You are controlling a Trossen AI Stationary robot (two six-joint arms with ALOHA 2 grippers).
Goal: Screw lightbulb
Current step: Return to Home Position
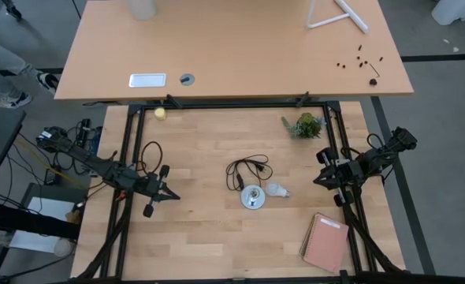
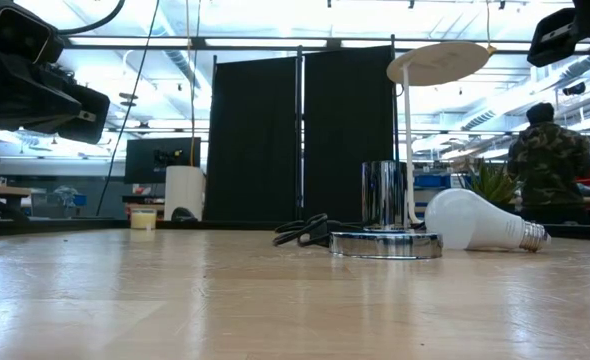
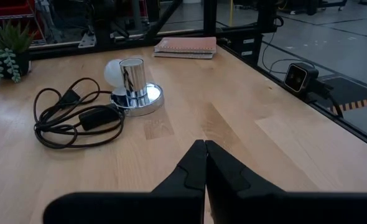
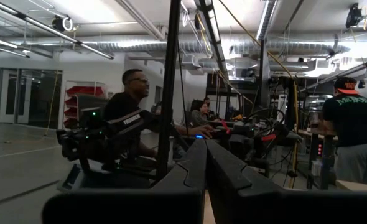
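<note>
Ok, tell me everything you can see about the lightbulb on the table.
The lightbulb is small and pear-shaped, with a matte white globe and a grey threaded metal screw end. It looks whole and unlit. It lies on its side on the wooden table, not screwed in, close beside the round silver lamp base, with its screw end pointing away from that base. Whether the two touch cannot be told. Nothing holds it.

The white pear-shaped lightbulb [image 1: 277, 189] is lying on its side on the wooden table [image 1: 217, 237], just beside the silver socket disc [image 1: 253, 197], its grey screw base pointing away from the disc
</note>
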